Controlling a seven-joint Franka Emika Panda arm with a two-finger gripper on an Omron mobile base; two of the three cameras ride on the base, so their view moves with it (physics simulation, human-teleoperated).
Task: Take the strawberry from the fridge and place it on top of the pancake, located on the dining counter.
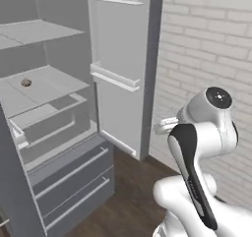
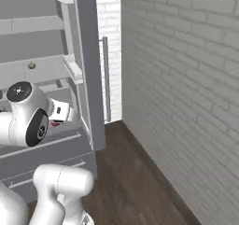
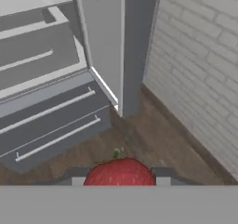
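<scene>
Gripper (image 3: 120,183) is holding the strawberry (image 3: 120,173) between its 2 fingertips, clear of the open fridge (image 1: 118,74), over the wooden floor. Fetch step looks done; next is carrying it to the pancake on the dining counter without squeezing harder.

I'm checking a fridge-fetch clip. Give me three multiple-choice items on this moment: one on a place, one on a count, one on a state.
1. Where is the strawberry?
A. on a shelf
B. between the gripper fingers
C. on the floor

2. How many drawers with bar handles are at the fridge bottom?
A. two
B. four
C. none

3. The fridge door is:
A. shut
B. open
C. missing

Answers: 1 B, the hand view shows the fruit clamped at the fingertips. 2 A, two stacked fronts show. 3 B, shelves are exposed and the door stands swung out.
</scene>
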